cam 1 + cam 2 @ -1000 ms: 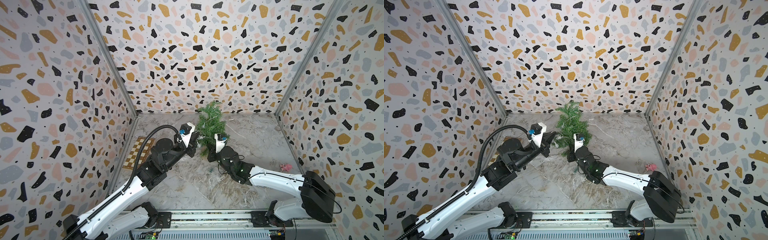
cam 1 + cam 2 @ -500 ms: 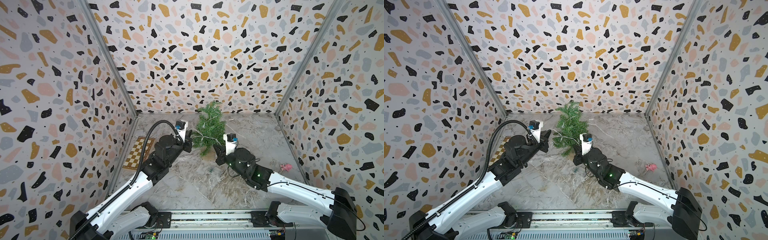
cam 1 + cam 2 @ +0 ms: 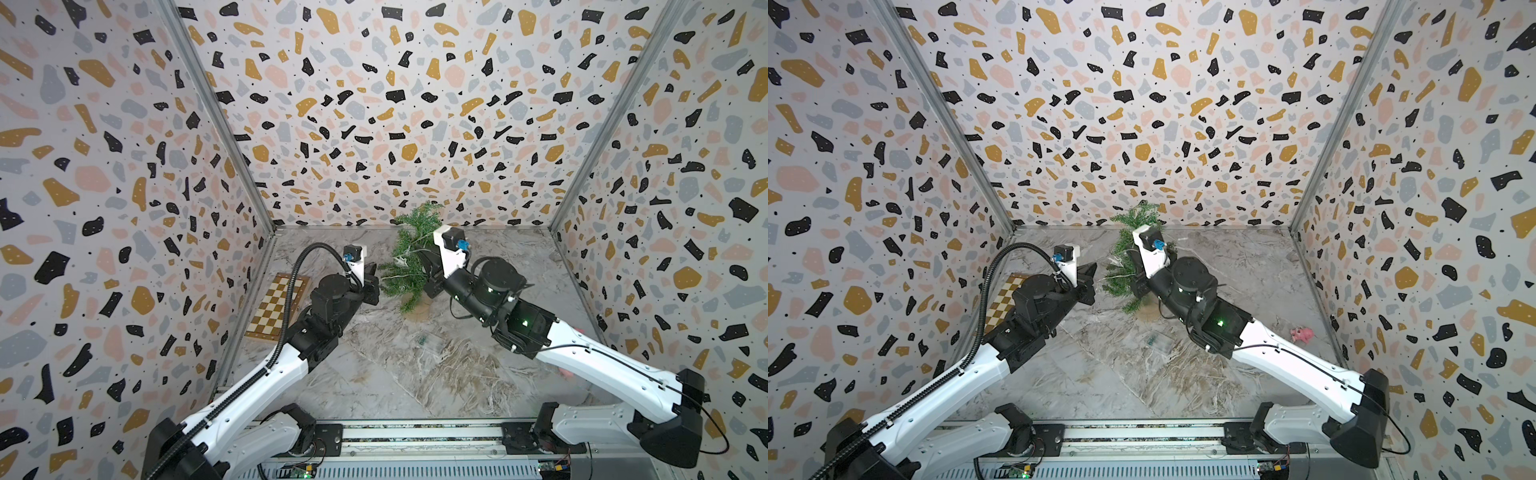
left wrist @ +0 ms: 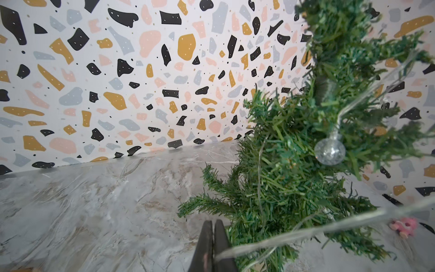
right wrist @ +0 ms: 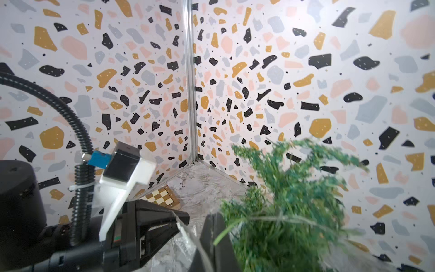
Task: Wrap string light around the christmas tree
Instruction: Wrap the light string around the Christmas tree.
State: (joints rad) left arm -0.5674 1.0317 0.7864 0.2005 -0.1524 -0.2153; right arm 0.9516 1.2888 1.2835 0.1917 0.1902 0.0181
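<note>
The small green christmas tree stood on its tan disc base toward the back of the table, with bushy needle branches spreading outward. The string light, a thin pale wire, was draped among the branches. One clear round bulb hung against the needles, and a blurred strand ran taut across the lower boughs.

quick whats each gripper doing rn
left gripper: shut on the string light
right gripper: shut beside the christmas tree; whether it holds anything cannot be told
</note>
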